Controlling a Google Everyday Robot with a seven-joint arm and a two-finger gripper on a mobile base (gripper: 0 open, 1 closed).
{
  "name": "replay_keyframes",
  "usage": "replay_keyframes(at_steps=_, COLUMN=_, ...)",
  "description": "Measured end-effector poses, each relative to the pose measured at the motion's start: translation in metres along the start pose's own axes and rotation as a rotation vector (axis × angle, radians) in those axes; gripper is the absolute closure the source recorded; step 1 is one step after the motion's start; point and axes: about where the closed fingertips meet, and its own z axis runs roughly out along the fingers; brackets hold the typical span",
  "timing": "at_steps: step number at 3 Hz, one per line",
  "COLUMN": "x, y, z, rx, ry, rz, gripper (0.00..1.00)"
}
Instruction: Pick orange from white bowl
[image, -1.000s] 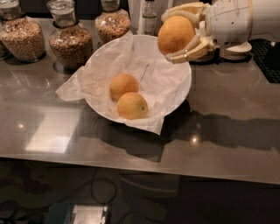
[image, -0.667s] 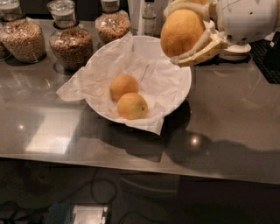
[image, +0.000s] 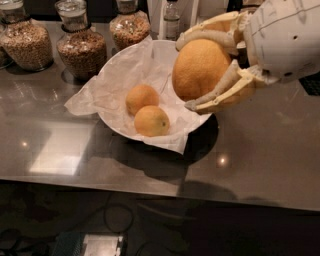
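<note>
My gripper (image: 187, 72) is shut on an orange (image: 200, 67) and holds it in the air above the right side of the white bowl (image: 125, 75). The cream fingers (image: 215, 92) wrap the fruit above and below. The bowl is wide, lined with crumpled white paper, and stands on the dark counter. Two more oranges lie inside it: one (image: 141, 98) near the middle and one (image: 151, 120) just in front of it.
Three glass jars of grain stand behind the bowl: one at far left (image: 26, 42), one left of the bowl (image: 81, 47), one behind it (image: 129, 27). A bottle (image: 171, 17) stands at the back. The counter's front edge (image: 150, 187) runs across below.
The gripper has brought the orange closer to the camera, so it looks much larger. The two oranges in the bowl have not moved.
</note>
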Motion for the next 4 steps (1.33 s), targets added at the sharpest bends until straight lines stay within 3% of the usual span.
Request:
replay_keyframes(at_steps=2, x=0.037, y=0.033, z=0.02, rx=-0.134, ry=-0.288, rz=0.182, gripper=1.0)
replay_keyframes(at_steps=3, x=0.037, y=0.033, z=0.022, rx=-0.136, ry=-0.287, rz=0.182, gripper=1.0)
replay_keyframes(at_steps=4, x=0.039, y=0.048, z=0.039, rx=-0.16, ry=-0.308, rz=0.221, gripper=1.0)
